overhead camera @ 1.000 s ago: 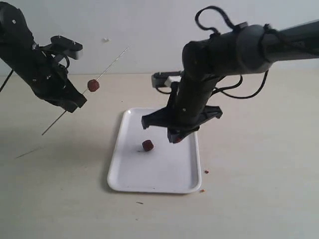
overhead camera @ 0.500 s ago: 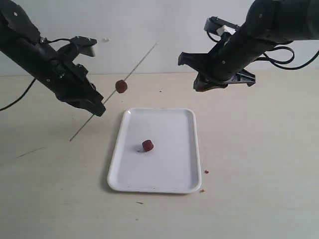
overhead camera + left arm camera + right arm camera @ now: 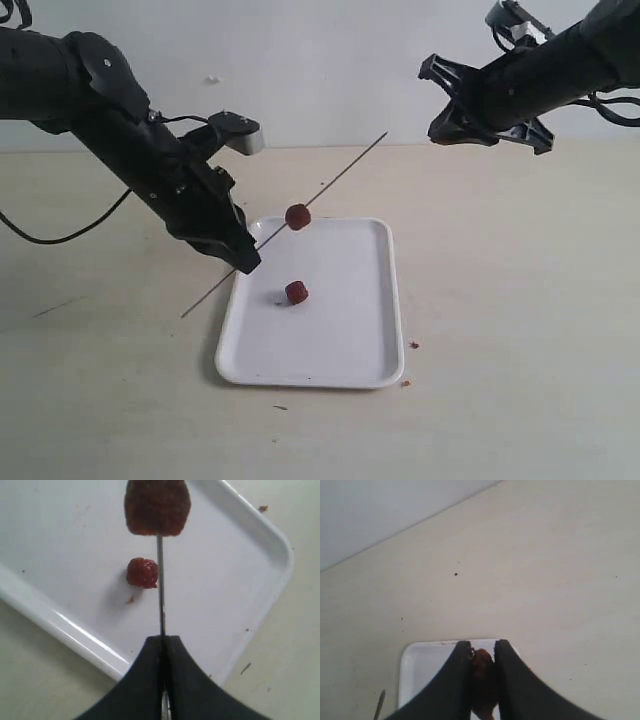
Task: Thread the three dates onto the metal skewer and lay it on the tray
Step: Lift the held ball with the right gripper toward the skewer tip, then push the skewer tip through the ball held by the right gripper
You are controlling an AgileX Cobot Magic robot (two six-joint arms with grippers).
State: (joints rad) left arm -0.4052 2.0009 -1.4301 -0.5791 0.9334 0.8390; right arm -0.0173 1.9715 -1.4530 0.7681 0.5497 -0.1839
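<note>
My left gripper (image 3: 243,262) (image 3: 162,639) is shut on the metal skewer (image 3: 340,176) (image 3: 160,590), which slants up to the right above the white tray (image 3: 350,350) (image 3: 240,580). One date (image 3: 297,216) (image 3: 157,507) is threaded on the skewer. A second date (image 3: 296,292) (image 3: 142,573) lies loose on the tray. My right gripper (image 3: 447,125) (image 3: 483,650) hangs high at the right, shut on the third date (image 3: 483,670), with the tray's corner (image 3: 420,670) showing beyond it.
Small dark crumbs (image 3: 413,345) lie on the tan table beside the tray's right front corner. A white wall rises behind the table.
The left arm has swung right, carrying the skewer and its date from the table's left to above the tray. The right gripper rose from the tray with a date and moved up and right.
</note>
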